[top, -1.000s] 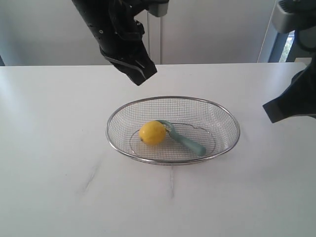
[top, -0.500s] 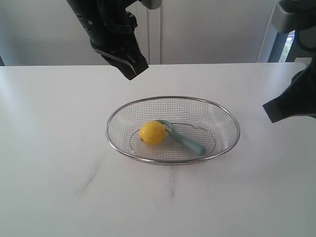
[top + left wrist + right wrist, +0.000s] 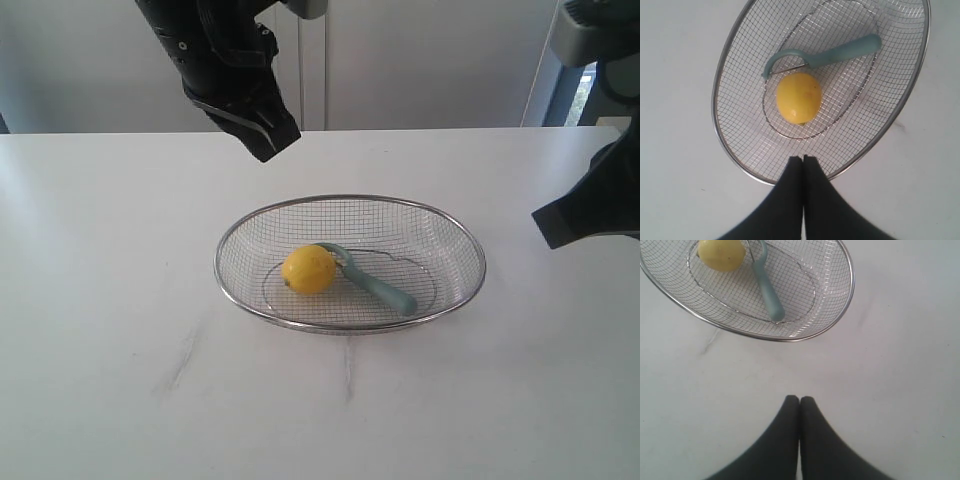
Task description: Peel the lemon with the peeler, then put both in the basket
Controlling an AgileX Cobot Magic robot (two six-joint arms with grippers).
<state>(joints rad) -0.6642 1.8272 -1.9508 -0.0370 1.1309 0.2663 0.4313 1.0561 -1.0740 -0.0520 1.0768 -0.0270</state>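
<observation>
The yellow lemon (image 3: 308,270) lies inside the wire basket (image 3: 228,240), left of centre. Beside it rests the teal peeler (image 3: 382,287), its looped head touching the lemon and its handle pointing right and forward. From the left wrist view the lemon (image 3: 799,98) and peeler (image 3: 840,52) both sit in the basket (image 3: 722,75). My left gripper (image 3: 268,148) hangs shut and empty above and behind the basket's left end; its tips (image 3: 803,158) meet over the rim. My right gripper (image 3: 545,225) stays shut and empty, off to the basket's right (image 3: 799,399).
The white table (image 3: 110,330) carries faint grey scuff marks in front of the basket. A wall and a window frame stand behind the table's far edge. In the right wrist view the basket (image 3: 849,270), lemon (image 3: 721,254) and peeler (image 3: 767,290) lie beyond the fingertips.
A second ago my left gripper was lower and nearer the basket; it rose and drew back to the left, then stayed still. The lemon, peeler and right arm have not moved.
</observation>
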